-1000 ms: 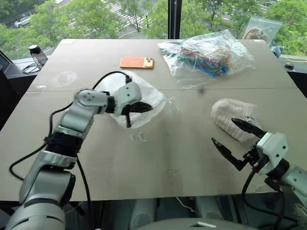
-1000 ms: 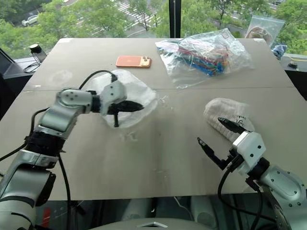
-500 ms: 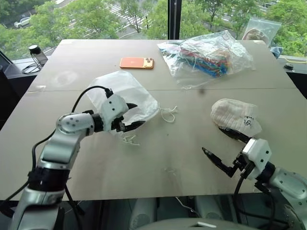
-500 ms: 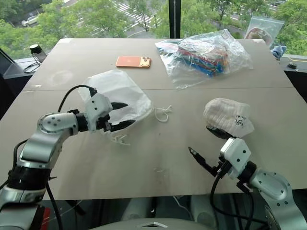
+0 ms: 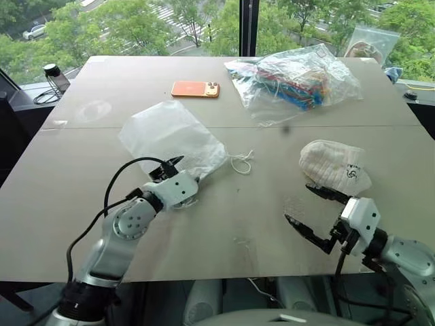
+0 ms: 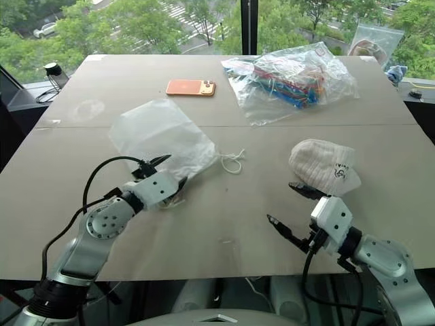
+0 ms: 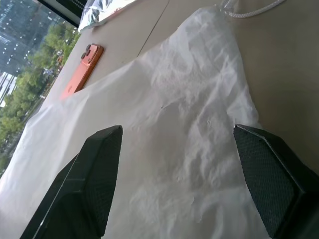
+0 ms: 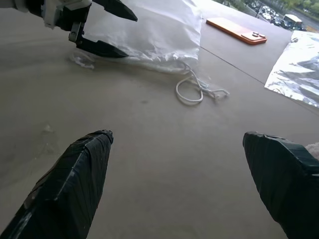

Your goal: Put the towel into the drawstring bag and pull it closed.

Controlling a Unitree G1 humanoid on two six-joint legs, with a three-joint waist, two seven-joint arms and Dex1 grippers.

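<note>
The towel (image 5: pixel 335 166) lies right of centre on the table (image 5: pixel 272 224), bundled — just above your right gripper (image 5: pixel 314 209), its jaws spread wide and empty; the drawstring bag (image 5: pixel 171 138) lies flat left of centre, cords (image 5: pixel 240 162) trailing right; your left gripper (image 5: pixel 178 178) sits at the bag's lower edge — jaws apart, nothing clamped.

Ribbed cloth towel (image 5: pixel 334 166); thin crinkled fabric drawstring bag (image 5: pixel 171 138).

The drawstring bag (image 5: pixel 173 136) is lying flat and seemingly empty on the table's left half, its cords (image 5: pixel 239 163) trailing rightward. The towel (image 5: pixel 335 167) is sitting bundled, logo showing, well apart.
</note>
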